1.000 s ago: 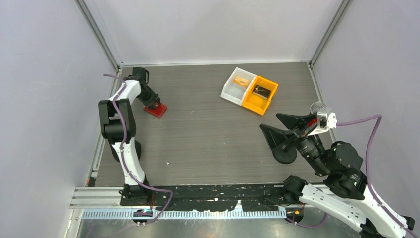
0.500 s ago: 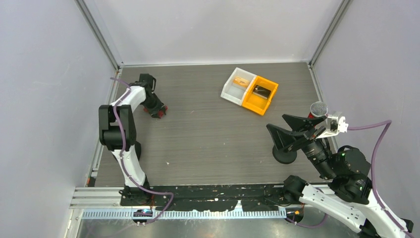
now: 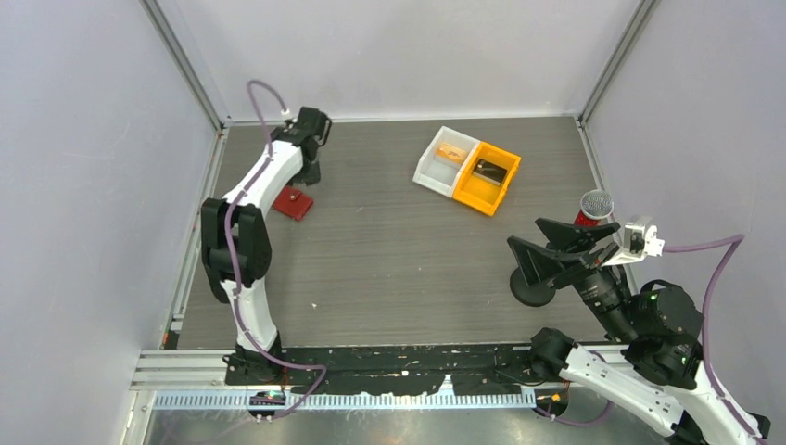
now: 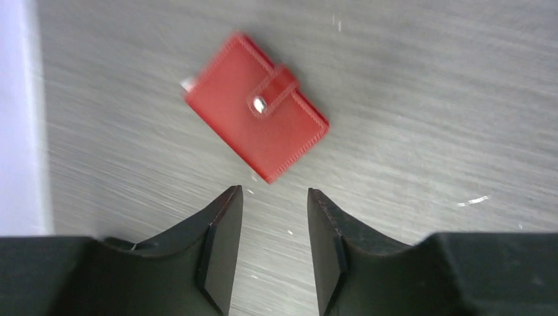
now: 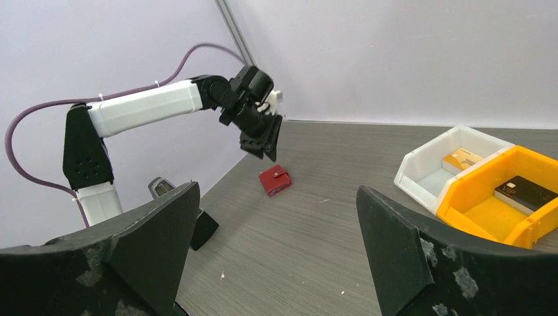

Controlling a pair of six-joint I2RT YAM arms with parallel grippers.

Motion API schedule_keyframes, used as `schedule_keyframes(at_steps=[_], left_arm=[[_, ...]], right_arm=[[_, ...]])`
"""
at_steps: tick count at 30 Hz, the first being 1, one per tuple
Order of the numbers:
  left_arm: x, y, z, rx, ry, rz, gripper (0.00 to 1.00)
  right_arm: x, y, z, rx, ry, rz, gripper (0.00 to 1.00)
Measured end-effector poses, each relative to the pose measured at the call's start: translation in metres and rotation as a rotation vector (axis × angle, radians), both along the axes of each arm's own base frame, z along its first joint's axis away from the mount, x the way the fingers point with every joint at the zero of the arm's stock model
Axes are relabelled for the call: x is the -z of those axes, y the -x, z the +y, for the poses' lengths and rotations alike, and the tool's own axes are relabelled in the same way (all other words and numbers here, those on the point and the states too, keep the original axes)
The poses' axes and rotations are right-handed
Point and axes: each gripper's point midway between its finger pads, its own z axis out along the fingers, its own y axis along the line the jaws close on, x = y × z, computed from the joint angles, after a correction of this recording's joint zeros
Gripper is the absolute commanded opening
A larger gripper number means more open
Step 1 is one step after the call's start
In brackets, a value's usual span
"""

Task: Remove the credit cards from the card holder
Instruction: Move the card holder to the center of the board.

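Observation:
The card holder point(image 3: 293, 203), a red wallet snapped shut by its strap, lies flat on the table at the far left point(image 4: 256, 125) point(image 5: 275, 180). A pale corner pokes out at one of its edges. My left gripper point(image 3: 307, 174) point(image 4: 273, 191) hangs open just above and beside it, with nothing between its fingers. An orange-tan credit card point(image 3: 452, 152) point(image 5: 462, 159) lies in the white bin. My right gripper point(image 3: 526, 234) point(image 5: 276, 191) stands wide open and empty at the right, far from the wallet.
A white bin point(image 3: 428, 173) and an orange bin point(image 3: 473, 199) stand joined at the back centre-right. A dark flat card-like thing point(image 3: 488, 171) lies in the orange one. The left wall and its metal post stand close behind the wallet.
My left gripper has opened, let go of the card holder and lifted away toward the back. The wallet stays on the table. My right arm has drawn slightly to the right.

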Motion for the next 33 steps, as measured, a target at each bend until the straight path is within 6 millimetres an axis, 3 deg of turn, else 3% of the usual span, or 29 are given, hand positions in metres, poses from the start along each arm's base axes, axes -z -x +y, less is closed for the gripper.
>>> schedule_keyframes(at_steps=[3, 5, 7, 10, 13, 17, 26, 29, 33], left_arm=[[-0.041, -0.024, -0.002, 0.124, -0.239, -0.096, 0.44], [-0.051, -0.028, -0.005, 0.215, -0.37, -0.103, 0.43], [-0.046, -0.029, -0.011, 0.321, -0.461, -0.082, 0.43], [-0.023, -0.022, -0.007, 0.455, -0.538, -0.002, 0.45], [0.001, -0.015, 0.001, 0.576, -0.57, 0.1, 0.45], [0.015, -0.019, 0.004, 0.665, -0.589, 0.153, 0.45], [0.011, -0.03, -0.007, 0.848, -0.645, 0.193, 0.47], [0.01, -0.041, -0.011, 0.824, -0.648, 0.199, 0.47], [0.005, -0.074, -0.02, 0.671, -0.519, 0.143, 0.43]], right_arm=[[-0.002, 0.002, -0.004, 0.005, 0.0, -0.015, 0.97], [-0.002, 0.002, -0.006, 0.01, 0.004, -0.023, 0.97], [-0.003, 0.002, -0.007, 0.017, 0.013, -0.032, 0.97], [-0.003, 0.002, -0.01, 0.026, 0.024, -0.044, 0.97], [-0.004, 0.003, -0.014, 0.038, 0.025, -0.056, 0.97], [-0.005, 0.002, -0.018, 0.059, 0.03, -0.063, 0.96], [-0.004, -0.002, -0.023, 0.092, 0.028, -0.059, 0.96], [-0.005, -0.002, -0.024, 0.097, 0.025, -0.059, 0.96], [-0.005, -0.003, -0.024, 0.099, 0.024, -0.058, 0.96]])
